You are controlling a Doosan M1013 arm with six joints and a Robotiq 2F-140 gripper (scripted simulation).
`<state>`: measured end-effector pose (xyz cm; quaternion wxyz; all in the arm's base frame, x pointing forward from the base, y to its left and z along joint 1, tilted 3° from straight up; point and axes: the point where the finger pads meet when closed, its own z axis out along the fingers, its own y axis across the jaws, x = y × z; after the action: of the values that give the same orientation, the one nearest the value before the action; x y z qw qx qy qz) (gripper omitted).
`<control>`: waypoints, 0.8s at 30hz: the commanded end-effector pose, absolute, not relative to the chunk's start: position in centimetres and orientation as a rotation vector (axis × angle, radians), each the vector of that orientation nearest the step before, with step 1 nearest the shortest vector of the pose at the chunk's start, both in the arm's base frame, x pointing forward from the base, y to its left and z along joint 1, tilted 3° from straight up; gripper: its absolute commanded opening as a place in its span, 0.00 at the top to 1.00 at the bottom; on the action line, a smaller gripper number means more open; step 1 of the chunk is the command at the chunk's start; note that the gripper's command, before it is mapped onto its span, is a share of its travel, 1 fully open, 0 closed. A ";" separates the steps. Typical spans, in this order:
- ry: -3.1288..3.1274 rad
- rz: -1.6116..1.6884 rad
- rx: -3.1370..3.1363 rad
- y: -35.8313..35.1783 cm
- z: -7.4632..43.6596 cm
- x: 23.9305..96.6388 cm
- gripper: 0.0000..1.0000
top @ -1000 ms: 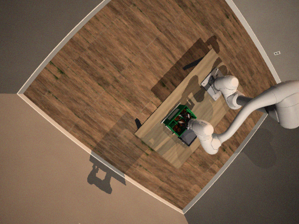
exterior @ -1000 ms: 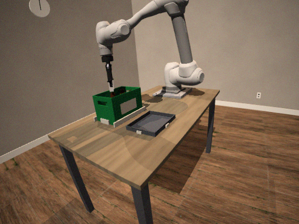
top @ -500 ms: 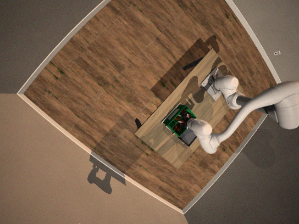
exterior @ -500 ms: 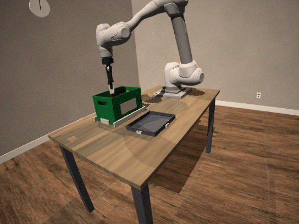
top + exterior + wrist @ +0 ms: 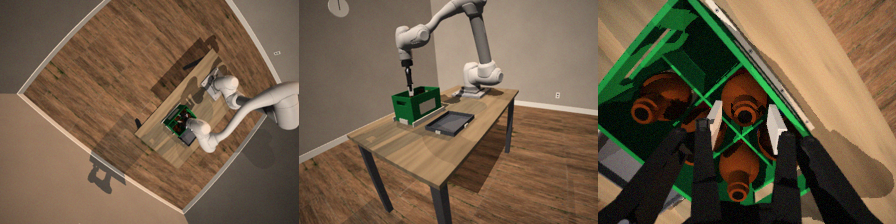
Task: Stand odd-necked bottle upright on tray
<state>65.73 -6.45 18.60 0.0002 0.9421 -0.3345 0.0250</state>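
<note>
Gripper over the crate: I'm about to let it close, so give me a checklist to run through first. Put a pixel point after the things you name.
- A bottle [image 5: 744,92] between the gripper's [image 5: 410,93] [image 5: 744,125] jaws: ok.
- Jaws clear of that bottle's neck on both sides: ok, gaps show in the wrist view.
- Green crate [image 5: 174,132] [image 5: 404,112] [image 5: 628,85] standing on the table: ok.
- Tray [image 5: 188,138] [image 5: 449,123] free of bottles: ok.
- This being the odd-necked bottle: cannot tell.

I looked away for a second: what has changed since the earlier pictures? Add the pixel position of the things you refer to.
The gripper [image 5: 183,118] [image 5: 411,92] [image 5: 745,112] has come down a little, its tips now lower at the crate [image 5: 190,111] [image 5: 404,112] [image 5: 748,65]. Its open fingers straddle a brown bottle [image 5: 742,90]. I see nothing taken hold of or let go. The crate and tray [image 5: 188,138] [image 5: 449,123] [image 5: 619,152] stayed put.
</note>
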 end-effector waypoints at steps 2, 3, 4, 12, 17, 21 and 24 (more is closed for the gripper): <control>-1.051 0.079 2.959 -6.5 18.3 65.7 0.62; -1.051 0.079 2.959 -6.5 18.2 65.7 0.62; -1.051 0.079 2.959 -6.5 18.2 65.8 0.62; -1.051 0.079 2.959 -6.5 17.9 65.8 0.62; -1.051 0.079 2.959 -6.5 17.9 65.8 0.62; -1.051 0.079 2.959 -6.5 17.9 65.8 0.62; -1.051 0.079 2.959 -6.5 17.9 65.8 0.62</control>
<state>65.77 -6.46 17.84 0.0002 0.9421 -0.3345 0.0250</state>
